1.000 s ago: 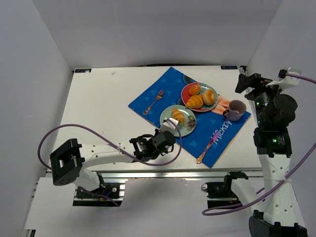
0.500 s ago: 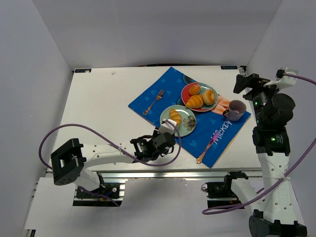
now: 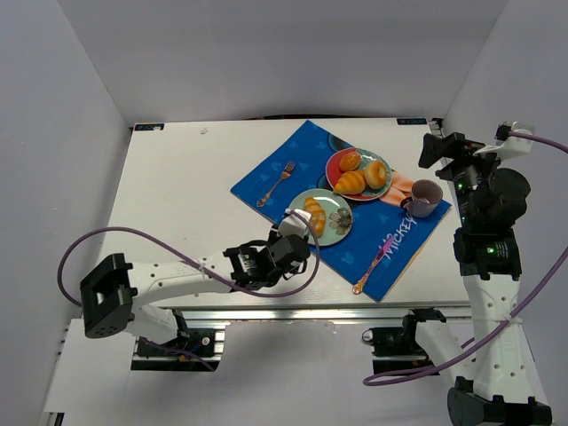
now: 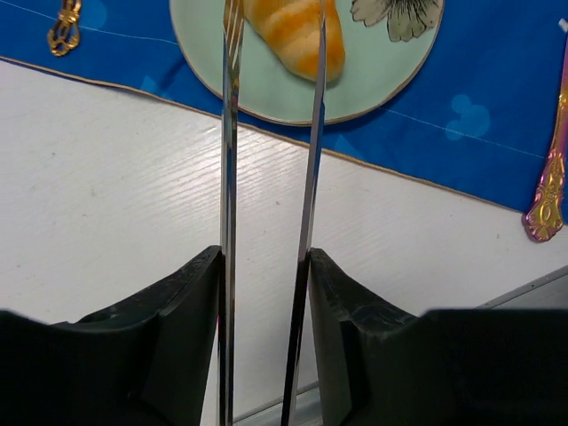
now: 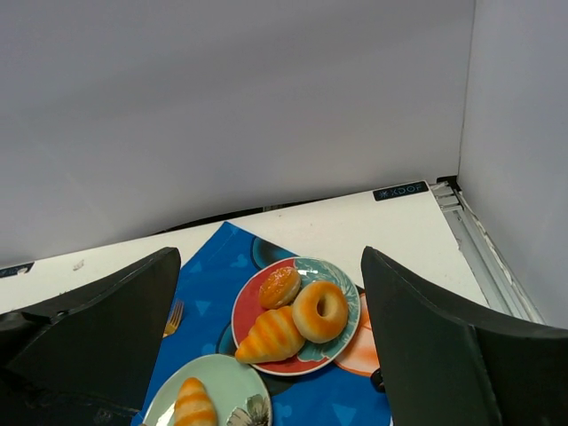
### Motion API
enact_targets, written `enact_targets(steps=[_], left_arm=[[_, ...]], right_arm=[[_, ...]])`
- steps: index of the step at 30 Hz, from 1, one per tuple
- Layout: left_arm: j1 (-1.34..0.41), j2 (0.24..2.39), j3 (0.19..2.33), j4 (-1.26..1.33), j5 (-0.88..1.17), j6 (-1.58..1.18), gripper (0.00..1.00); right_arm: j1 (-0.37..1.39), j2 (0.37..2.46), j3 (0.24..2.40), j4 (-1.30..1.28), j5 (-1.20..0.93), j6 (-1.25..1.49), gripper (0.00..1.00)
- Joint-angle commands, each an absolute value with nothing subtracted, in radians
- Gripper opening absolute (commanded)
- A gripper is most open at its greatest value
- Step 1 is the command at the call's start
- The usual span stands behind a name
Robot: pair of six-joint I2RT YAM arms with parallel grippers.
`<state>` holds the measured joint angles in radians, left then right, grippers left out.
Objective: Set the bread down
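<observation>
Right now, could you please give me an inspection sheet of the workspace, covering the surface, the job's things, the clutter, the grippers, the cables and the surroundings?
Surface: white table with a blue printed mat lying on it.
Job's things: the bread lies on the green plate, which sits on the mat.
Clutter: red plate holding a second roll, doughnut and bun; purple cup; fork; knife.
Grippers: left gripper open, fingers over the bread's near part; right gripper open, raised at the table's right edge.
Cables: purple cable loops over the table by the left arm.
Surroundings: plain white walls; nothing else seen.
</observation>
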<state>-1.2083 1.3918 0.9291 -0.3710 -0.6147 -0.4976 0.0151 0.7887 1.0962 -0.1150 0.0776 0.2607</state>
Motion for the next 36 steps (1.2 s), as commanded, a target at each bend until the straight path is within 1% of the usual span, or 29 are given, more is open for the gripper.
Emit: enact_targets(steps=[1, 3, 4, 6, 7, 10, 12, 15, 16, 18, 19, 21, 22, 23, 24, 25, 29, 30, 36], left_arm=[[-1.212, 1.289, 0.974, -0.393, -0.686, -0.526, 0.52], [-1.212, 1.263, 0.992, -0.411, -0.744, -0.538, 0.39], [-1.209, 1.25, 1.0, -0.417, -0.767, -0.538, 0.31], [-1.209, 1.232, 1.046, -0.433, -0.845, -0.511, 0.18], [-1.204, 1.235, 1.067, -0.443, -0.873, -0.497, 0.16], [-1.163, 1.258, 1.146, -0.439, -0.925, -0.398, 0.16], [-1.115, 1.27, 1.164, -0.381, -0.91, -0.301, 0.15], [-0.967, 1.287, 1.17, -0.255, -0.798, -0.189, 0.15], [-0.881, 1.295, 1.177, -0.192, -0.748, -0.167, 0.15], [-0.803, 1.315, 1.195, -0.146, -0.701, -0.091, 0.15], [-0.735, 1.345, 1.204, -0.117, -0.678, -0.065, 0.15], [-0.663, 1.383, 1.238, -0.051, -0.568, -0.01, 0.15], [-0.591, 1.429, 1.247, -0.025, -0.51, -0.002, 0.17], [-0.556, 1.46, 1.264, -0.011, -0.467, -0.002, 0.18], [-0.528, 1.497, 1.331, -0.029, -0.396, -0.002, 0.18], [-0.482, 1.573, 1.369, -0.061, -0.373, -0.003, 0.18], [-0.411, 1.713, 1.463, -0.019, -0.241, 0.048, 0.19], [-0.397, 1.739, 1.486, -0.009, -0.182, 0.055, 0.19], [-0.272, 1.922, 1.531, 0.075, -0.011, 0.087, 0.22]], right_arm=[[0.015, 0.776, 1.089, -0.058, 0.071, 0.271, 0.89], [0.015, 0.778, 1.083, -0.052, 0.061, 0.275, 0.89], [0.014, 0.779, 1.08, -0.049, 0.06, 0.279, 0.89], [0.015, 0.785, 1.074, -0.035, 0.051, 0.282, 0.89], [0.015, 0.79, 1.072, -0.031, 0.048, 0.284, 0.89], [0.015, 0.813, 1.078, -0.011, 0.037, 0.287, 0.89], [0.02, 0.841, 1.089, 0.018, 0.034, 0.287, 0.89], [0.029, 0.894, 1.117, 0.023, 0.031, 0.275, 0.89], [0.032, 0.923, 1.135, 0.023, 0.025, 0.272, 0.89], [0.035, 0.951, 1.153, 0.023, 0.014, 0.272, 0.89], [0.038, 0.965, 1.164, 0.025, 0.009, 0.272, 0.89], [0.041, 1.0, 1.169, 0.041, 0.009, 0.268, 0.89], [0.041, 1.011, 1.169, 0.049, -0.023, 0.27, 0.89], [0.041, 1.034, 1.172, 0.061, -0.034, 0.271, 0.89], [0.041, 1.046, 1.173, 0.067, -0.038, 0.275, 0.89], [0.043, 1.057, 1.175, 0.074, -0.046, 0.272, 0.89], [0.043, 1.126, 1.218, 0.074, -0.054, 0.262, 0.89], [0.041, 1.138, 1.226, 0.074, -0.061, 0.262, 0.89], [0.041, 1.21, 1.264, 0.061, -0.086, 0.255, 0.89]])
